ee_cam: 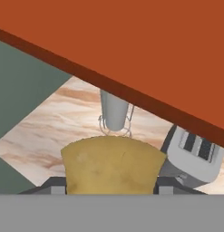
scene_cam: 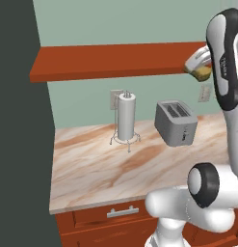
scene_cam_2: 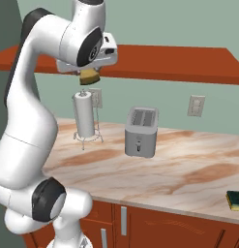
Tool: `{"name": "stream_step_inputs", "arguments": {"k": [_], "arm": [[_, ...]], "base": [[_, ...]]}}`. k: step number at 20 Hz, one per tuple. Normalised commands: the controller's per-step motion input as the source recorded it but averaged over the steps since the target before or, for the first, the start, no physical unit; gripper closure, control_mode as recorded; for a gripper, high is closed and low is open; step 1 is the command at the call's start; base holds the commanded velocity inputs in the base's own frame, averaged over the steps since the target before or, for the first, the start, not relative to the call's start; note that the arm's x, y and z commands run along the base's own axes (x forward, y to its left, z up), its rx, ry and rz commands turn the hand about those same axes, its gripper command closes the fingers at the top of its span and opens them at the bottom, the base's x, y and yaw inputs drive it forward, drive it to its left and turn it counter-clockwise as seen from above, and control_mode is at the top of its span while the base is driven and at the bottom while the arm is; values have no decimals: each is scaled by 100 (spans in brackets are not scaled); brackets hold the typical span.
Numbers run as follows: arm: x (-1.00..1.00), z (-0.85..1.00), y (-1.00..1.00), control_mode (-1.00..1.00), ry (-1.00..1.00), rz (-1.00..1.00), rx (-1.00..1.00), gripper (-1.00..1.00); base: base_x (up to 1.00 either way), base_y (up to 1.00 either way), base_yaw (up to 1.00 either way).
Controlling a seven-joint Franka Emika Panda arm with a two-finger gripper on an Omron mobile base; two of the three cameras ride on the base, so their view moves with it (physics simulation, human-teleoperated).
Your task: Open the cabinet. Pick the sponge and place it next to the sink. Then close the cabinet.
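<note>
Pinched between the hand's (scene_cam_2: pixel 90 72) two fingers, the yellowish sponge (ee_cam: pixel 112 164) hangs just in front of the red-brown cabinet (scene_cam: pixel 115 60), high above the tabletop (scene_cam: pixel 99 169), likely lifted out for carrying toward the sink.

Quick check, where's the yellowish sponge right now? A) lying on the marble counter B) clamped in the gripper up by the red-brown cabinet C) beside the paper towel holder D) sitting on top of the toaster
B: the sponge sits pinched in the gripper, raised at the cabinet edge, well above the counter.
</note>
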Motion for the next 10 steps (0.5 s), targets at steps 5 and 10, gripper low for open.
{"name": "stream_step_inputs", "arguments": {"k": [5, 10], "arm": [[-50, -5, -18, -100, -8, 0, 0, 100], [-48, -7, -21, -100, -7, 0, 0, 100]], "base": [[0, 0, 0], [0, 0, 0]]}}
